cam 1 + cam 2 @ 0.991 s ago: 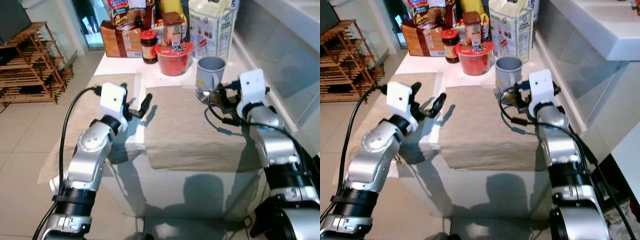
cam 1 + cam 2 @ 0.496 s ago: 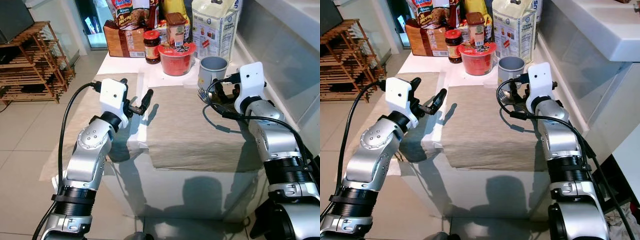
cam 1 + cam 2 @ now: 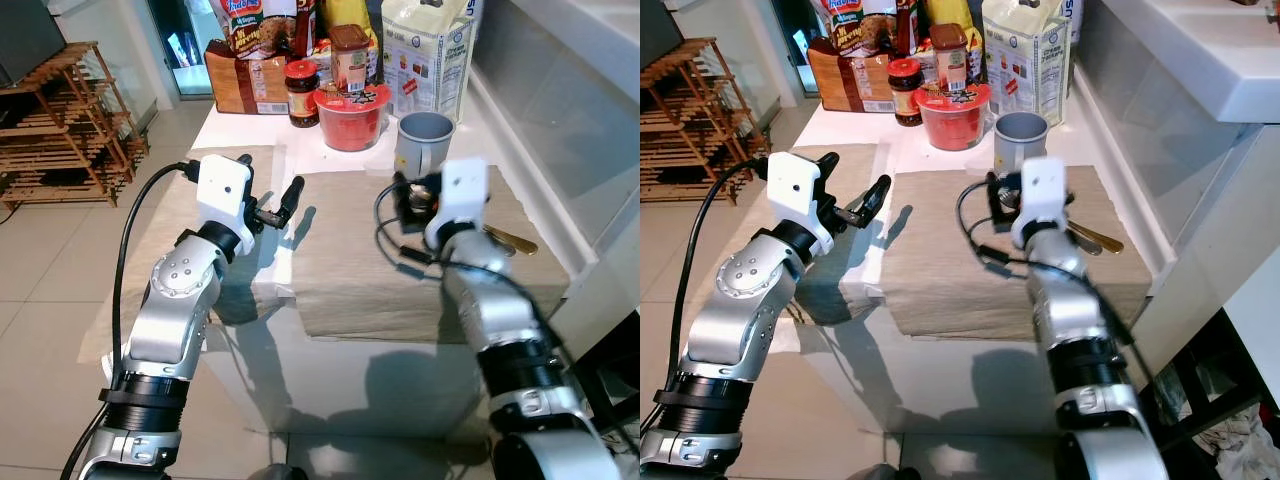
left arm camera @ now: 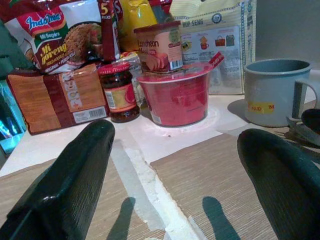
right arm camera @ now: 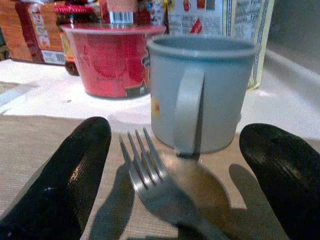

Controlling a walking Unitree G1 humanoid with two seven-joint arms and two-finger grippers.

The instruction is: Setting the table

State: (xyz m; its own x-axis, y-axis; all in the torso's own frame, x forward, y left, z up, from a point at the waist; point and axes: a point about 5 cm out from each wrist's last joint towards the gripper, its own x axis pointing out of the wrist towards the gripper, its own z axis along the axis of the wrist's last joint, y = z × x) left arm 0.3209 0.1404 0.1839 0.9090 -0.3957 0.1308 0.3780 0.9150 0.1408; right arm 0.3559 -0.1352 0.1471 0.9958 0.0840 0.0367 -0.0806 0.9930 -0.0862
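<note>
Left tool [image 3: 272, 207] hovers over the gap between the two mats, its fingers [image 4: 75, 175] spread wide and holding nothing. Below it lies the left mat [image 3: 175, 215], partly hanging off the counter [image 3: 285, 150] edge. Further left, on the floor, stands a wooden rack [image 3: 60, 130].

At the back of the counter sit a brown packet [image 3: 245, 80], a noodle pack [image 4: 55, 35], a jar [image 3: 301, 93] with a red lid, a red bowl [image 3: 352, 117] with a tin [image 3: 347, 58] standing on top of it, and a tall bag [image 3: 430, 50].

Spread in front of these is the right mat [image 3: 350, 270]. A grey mug [image 3: 424, 143] stands at its far edge, handle turned toward the robot. Just before the mug lies a fork [image 5: 150, 175], tines pointing toward the mug, with a spoon [image 5: 200, 185] beside it, near the handle's base. The golden handles [image 3: 1095, 238] of the cutlery stretch away to the right across the mat.

Right tool [image 5: 170, 190] is low over the mat with its fingers [image 5: 70, 175] wide apart, one on each side of the fork and spoon, gripping neither. To the far right runs a white ledge [image 3: 1200, 60].
</note>
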